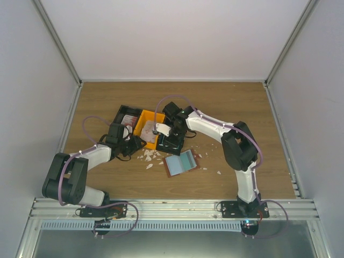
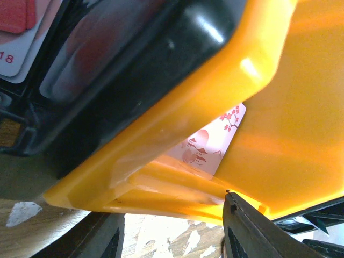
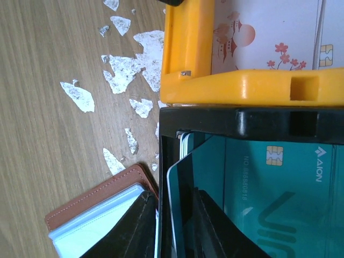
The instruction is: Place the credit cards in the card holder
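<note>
The reddish-brown card holder [image 1: 180,163] lies open on the table with a teal card showing in it; its corner [image 3: 97,199] sits beside my right gripper. My right gripper [image 1: 171,131] [image 3: 174,194] reaches into a black bin [image 3: 242,123] of teal credit cards [image 3: 269,183]. It is closing on one teal card [image 3: 180,183] standing on edge, with the bin's side wall also between the jaws. White cards with a red round mark [image 3: 258,37] [image 2: 212,142] lie in the orange bin [image 1: 146,126]. My left gripper [image 1: 122,141] [image 2: 172,215] is open at that bin's rim.
A second black bin [image 1: 126,115] [image 2: 134,70] holding pale cards stands to the left of the orange one. Small white scraps [image 1: 150,157] [image 3: 129,70] litter the wood between the bins and the card holder. White walls enclose the table on three sides.
</note>
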Controlling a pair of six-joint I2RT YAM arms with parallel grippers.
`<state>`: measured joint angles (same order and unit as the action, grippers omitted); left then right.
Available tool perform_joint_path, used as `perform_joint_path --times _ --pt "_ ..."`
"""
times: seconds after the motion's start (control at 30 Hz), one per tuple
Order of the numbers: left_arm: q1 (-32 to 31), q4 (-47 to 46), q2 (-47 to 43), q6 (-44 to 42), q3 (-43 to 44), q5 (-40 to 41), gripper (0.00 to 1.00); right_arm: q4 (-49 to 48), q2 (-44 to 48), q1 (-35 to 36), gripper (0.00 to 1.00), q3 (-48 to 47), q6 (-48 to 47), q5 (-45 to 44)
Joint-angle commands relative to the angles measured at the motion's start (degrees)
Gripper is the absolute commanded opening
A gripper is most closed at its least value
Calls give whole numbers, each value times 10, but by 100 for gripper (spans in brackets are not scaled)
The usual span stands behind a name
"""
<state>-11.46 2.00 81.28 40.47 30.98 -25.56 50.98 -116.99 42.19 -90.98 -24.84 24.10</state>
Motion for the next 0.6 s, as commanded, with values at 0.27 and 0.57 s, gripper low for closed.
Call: perform_joint_path --times 0.27,0.57 --pt "1 -26 3 -9 15 13 51 4 30 -4 12 12 5 4" --pt "1 -25 3 -9 17 11 51 -6 52 -9 1 14 10 -2"
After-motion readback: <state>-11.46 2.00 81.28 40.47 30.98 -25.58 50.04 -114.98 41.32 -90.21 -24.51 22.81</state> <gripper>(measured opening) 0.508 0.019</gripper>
